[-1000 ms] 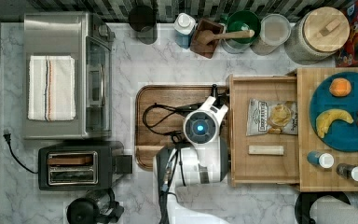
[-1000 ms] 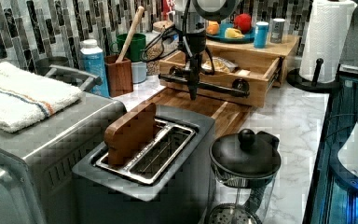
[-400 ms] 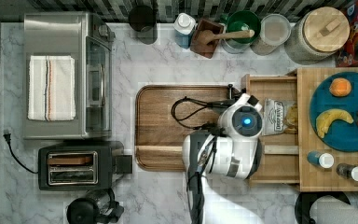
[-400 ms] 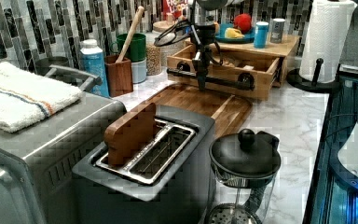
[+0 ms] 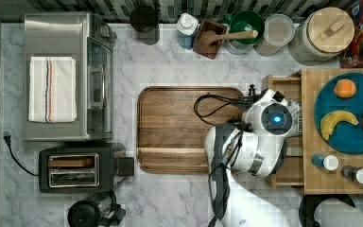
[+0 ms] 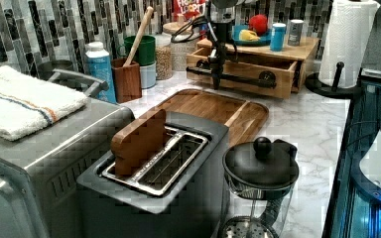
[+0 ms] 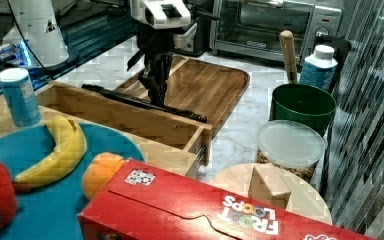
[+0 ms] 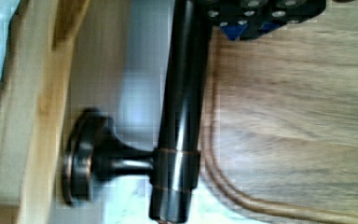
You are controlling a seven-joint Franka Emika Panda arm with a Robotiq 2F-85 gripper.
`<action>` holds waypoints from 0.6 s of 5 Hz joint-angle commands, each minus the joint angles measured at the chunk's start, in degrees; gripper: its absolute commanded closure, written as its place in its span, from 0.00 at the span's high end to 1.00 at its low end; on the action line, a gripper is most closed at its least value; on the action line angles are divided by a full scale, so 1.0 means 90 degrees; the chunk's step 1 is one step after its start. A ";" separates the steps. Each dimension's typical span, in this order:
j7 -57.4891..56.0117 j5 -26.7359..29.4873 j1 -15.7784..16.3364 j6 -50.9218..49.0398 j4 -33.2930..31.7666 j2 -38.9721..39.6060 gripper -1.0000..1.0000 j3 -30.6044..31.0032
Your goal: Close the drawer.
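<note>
The light-wood drawer [image 6: 258, 67] sticks partly out from under the butcher-block slab [image 6: 297, 49], at the top view's right. Its black bar handle [image 6: 243, 80] runs along the front. My gripper [image 6: 217, 79] hangs straight down with its fingers shut, tips against the board side of the handle [image 7: 125, 98] near its middle. The right view has the gripper [image 7: 157, 95] touching the bar in front of the drawer [image 7: 130, 117]. From the wrist, the handle [image 8: 182, 102] and one mounting post stand off the drawer front [image 8: 42, 116], with blue-padded fingertips [image 8: 261, 16] beside the bar.
A dark brown board [image 5: 184, 127] lies on the marble just in front of the drawer. A toaster [image 5: 80, 169], a toaster oven [image 5: 68, 75] and a glass press pot [image 6: 260, 173] stand beyond it. Jars and a green pot [image 5: 246, 28] line the back wall. A paper towel roll [image 6: 347, 39] stands beside the slab.
My arm has moved toward the top view's right, off the brown board, pushing the handle along. The drawer has slid further in under the slab.
</note>
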 commanded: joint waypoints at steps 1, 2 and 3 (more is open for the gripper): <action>-0.2105 0.0343 -0.1147 0.0362 0.1766 0.0527 0.00 -0.0665; -0.2144 0.0198 -0.1301 0.0185 0.2083 0.0618 0.00 -0.0727; -0.1932 -0.0088 -0.1311 0.0005 0.2302 0.0613 0.00 -0.0820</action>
